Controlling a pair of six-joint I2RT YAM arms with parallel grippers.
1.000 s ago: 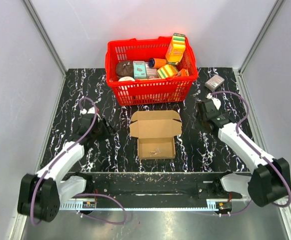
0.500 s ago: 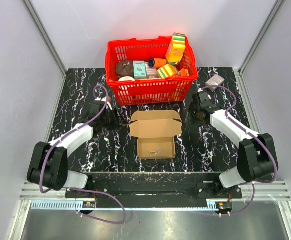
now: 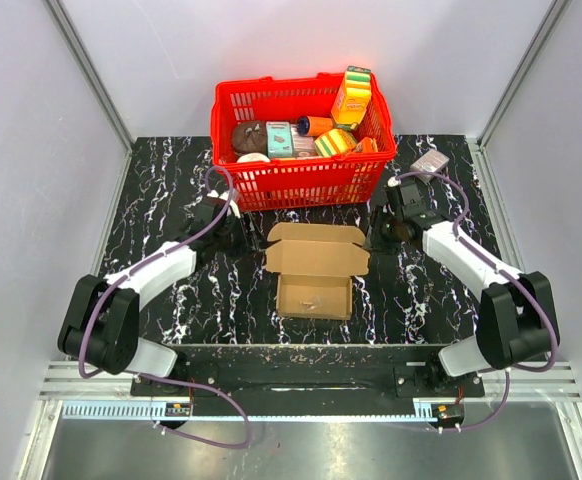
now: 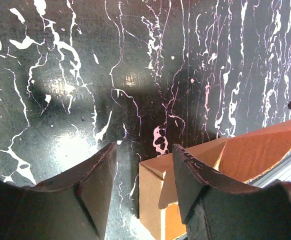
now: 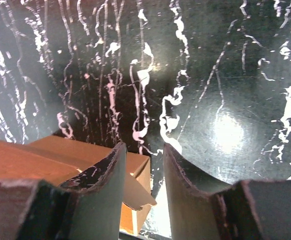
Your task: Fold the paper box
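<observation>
The brown paper box lies open in the middle of the black marbled table, its lid panel towards the red basket. My left gripper is open at the lid's left rear corner. In the left wrist view the gripper straddles the box's corner, one finger outside and one over the inside. My right gripper is open at the lid's right rear corner. In the right wrist view the gripper also straddles the box's corner, where a small side flap juts out.
A red basket full of colourful packages stands just behind the box, close to both grippers. A small grey-pink box lies at the back right. Grey walls close in the table on three sides.
Both arms have swung inward from the table's sides to the box's rear corners. The box has shifted slightly to the right and its lid's side flaps stand up more.
</observation>
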